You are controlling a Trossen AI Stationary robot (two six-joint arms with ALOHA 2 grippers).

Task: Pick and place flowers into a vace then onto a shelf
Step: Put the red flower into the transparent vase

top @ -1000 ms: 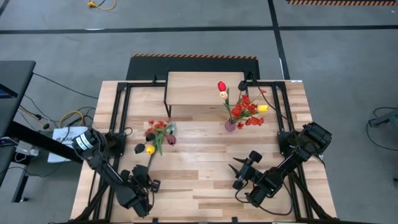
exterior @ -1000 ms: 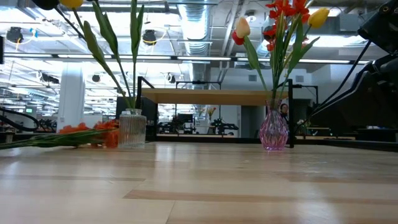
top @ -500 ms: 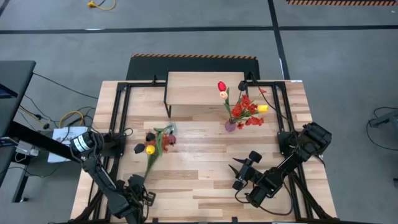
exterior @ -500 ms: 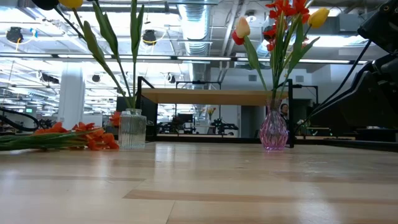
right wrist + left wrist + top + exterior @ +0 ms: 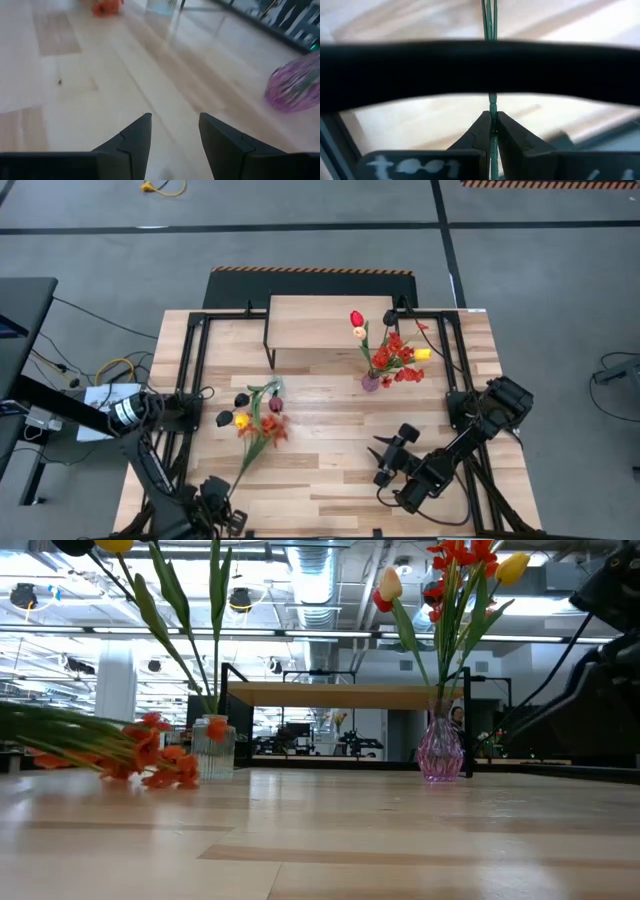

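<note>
Picking step: left gripper [image 5: 491, 131] at table's 7 o'clock pinches red spray [image 5: 262, 429] stem; next carry toward right gripper. Right gripper [image 5: 174, 131] open, empty.

Two dark, jointed arms; left arm [image 5: 140, 435] bears a white band near its base; right pincer [image 5: 172, 140] has black wedge-shaped fingers.

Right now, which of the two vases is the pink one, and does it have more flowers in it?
The pink vase stands on the right arm's side beside the shelf, holding a full bunch. The clear ribbed vase holds only a few stems.
</note>
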